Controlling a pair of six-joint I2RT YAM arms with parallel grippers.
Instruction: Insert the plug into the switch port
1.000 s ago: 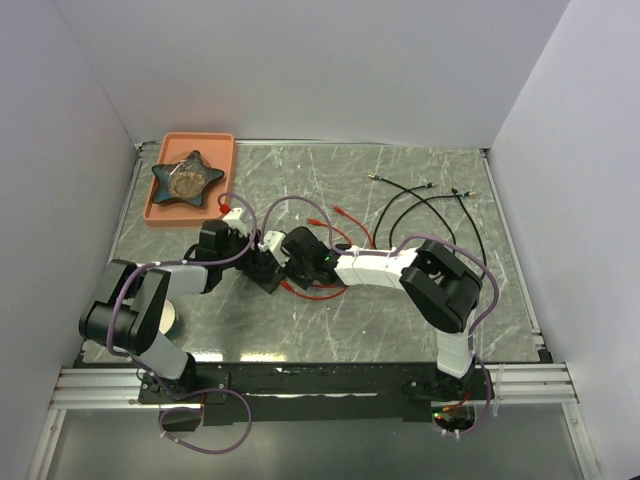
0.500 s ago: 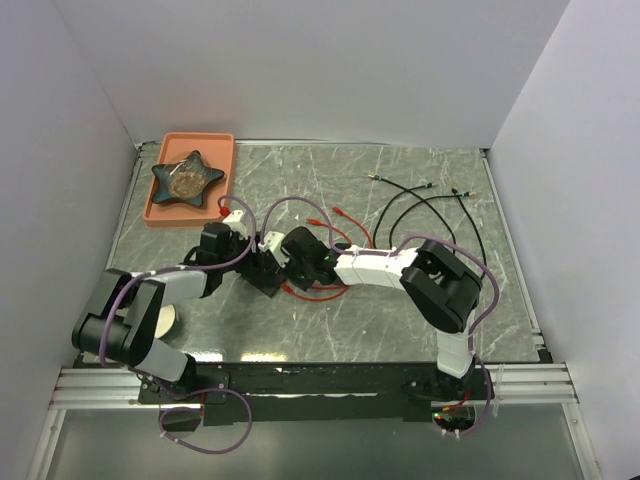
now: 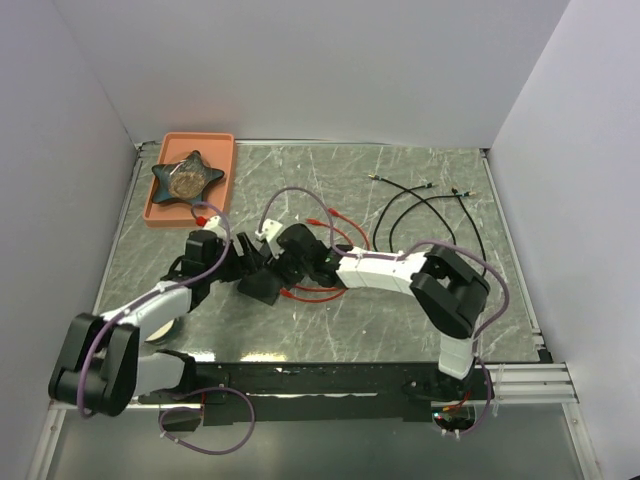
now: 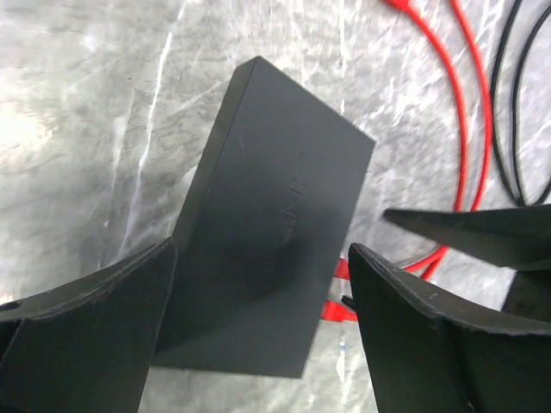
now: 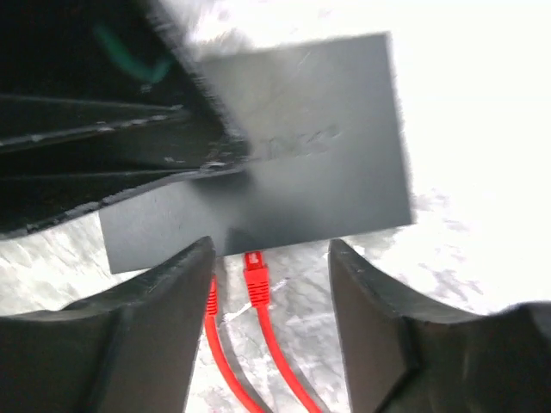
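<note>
Plug (image 5: 255, 274) looks seated in the switch (image 4: 267, 258); insertion seems done.
Mid-table, left gripper (image 4: 263, 258) and right gripper (image 5: 271, 249) flank the switch with fingers apart, gripping nothing. Next, I'd judge: withdraw without snagging the red cable (image 3: 300, 294); black leads (image 3: 420, 205) lie farther right.

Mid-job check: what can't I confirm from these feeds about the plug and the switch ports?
- Right wrist, blurred: ahead of the right gripper, the red plug reaches the switch edge. How far it is seated is unreadable, and no sockets show.
- Left wrist: the left gripper has a finger beside the red plug ends; both show at the switch edge.
- Top: both grippers cover the switch; ports too small.
</note>
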